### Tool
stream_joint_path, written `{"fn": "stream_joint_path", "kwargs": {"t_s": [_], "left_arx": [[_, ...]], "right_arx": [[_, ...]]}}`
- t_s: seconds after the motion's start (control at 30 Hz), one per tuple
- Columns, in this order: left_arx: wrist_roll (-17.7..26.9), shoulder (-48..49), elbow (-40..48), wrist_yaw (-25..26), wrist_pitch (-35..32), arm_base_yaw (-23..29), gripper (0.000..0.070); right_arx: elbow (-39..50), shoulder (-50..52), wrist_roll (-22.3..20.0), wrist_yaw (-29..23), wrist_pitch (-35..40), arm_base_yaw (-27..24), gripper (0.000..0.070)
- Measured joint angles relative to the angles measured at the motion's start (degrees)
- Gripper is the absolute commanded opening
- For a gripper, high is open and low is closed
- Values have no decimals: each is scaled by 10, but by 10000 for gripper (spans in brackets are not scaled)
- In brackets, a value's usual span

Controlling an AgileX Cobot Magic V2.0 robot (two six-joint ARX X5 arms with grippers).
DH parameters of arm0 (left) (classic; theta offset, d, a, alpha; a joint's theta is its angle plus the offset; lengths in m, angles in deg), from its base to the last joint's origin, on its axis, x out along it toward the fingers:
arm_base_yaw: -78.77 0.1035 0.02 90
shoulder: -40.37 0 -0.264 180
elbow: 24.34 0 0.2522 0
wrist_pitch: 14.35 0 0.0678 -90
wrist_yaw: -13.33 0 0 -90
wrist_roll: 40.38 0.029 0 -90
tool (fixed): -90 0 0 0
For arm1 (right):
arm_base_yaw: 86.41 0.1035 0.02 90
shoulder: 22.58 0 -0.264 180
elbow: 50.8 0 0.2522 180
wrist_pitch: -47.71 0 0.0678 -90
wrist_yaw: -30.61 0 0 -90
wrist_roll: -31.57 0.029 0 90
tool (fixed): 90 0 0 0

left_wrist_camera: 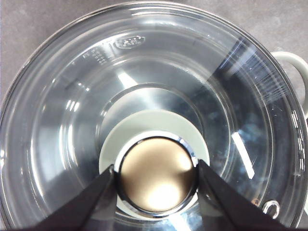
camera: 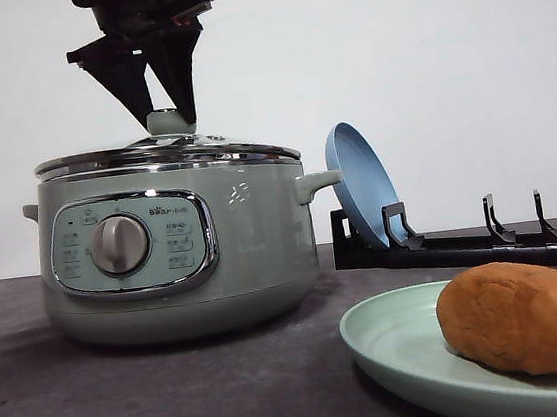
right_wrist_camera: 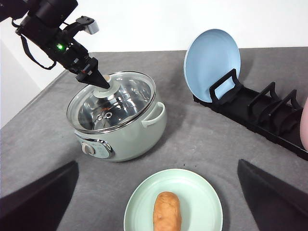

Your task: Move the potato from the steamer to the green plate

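Note:
The potato lies on the green plate, in front of the steamer and to its right. The steamer stands with its glass lid seated on the rim. My left gripper reaches down from above, its fingers pressed against both sides of the lid knob. Through the glass the pot looks bare and shiny inside. My right gripper hangs high over the green plate, open and holding nothing.
A blue plate stands upright in a black dish rack behind the green plate, to the right of the steamer. Grey cloth covers the table between them.

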Motion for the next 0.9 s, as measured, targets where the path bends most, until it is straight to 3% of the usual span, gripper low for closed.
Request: {"fn": "stream_joint_path", "kwargs": {"t_s": [0.9], "left_arx": [[16,-1,0,7,-2,0,3]], "right_arx": [[0,0,-2,0,0,0,669]]}}
